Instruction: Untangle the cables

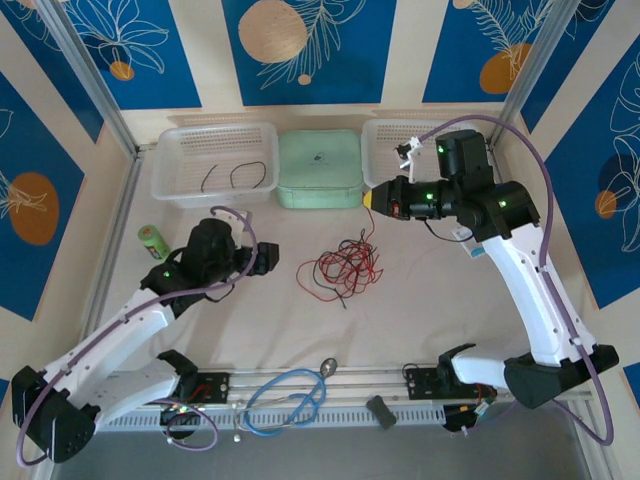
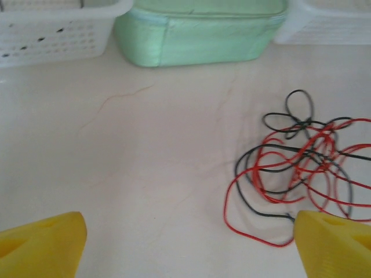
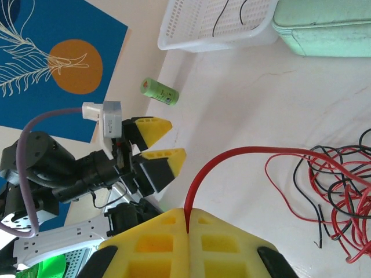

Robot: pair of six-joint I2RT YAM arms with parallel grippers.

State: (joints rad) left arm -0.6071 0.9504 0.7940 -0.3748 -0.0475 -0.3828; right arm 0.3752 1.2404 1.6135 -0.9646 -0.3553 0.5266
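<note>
Currently right gripper (image 3: 187, 219) pinches red strand of cables (image 1: 340, 265); tangle lies just right of spread left gripper (image 2: 190, 223).

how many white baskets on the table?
2. Left basket stands at the back left; right basket at the back right, partly hidden by the right arm. A green box sits between them.

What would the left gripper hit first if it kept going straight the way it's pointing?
The left gripper would probably meet bare table, then the green box; the cables lie right of that line. Depth is unclear.
</note>
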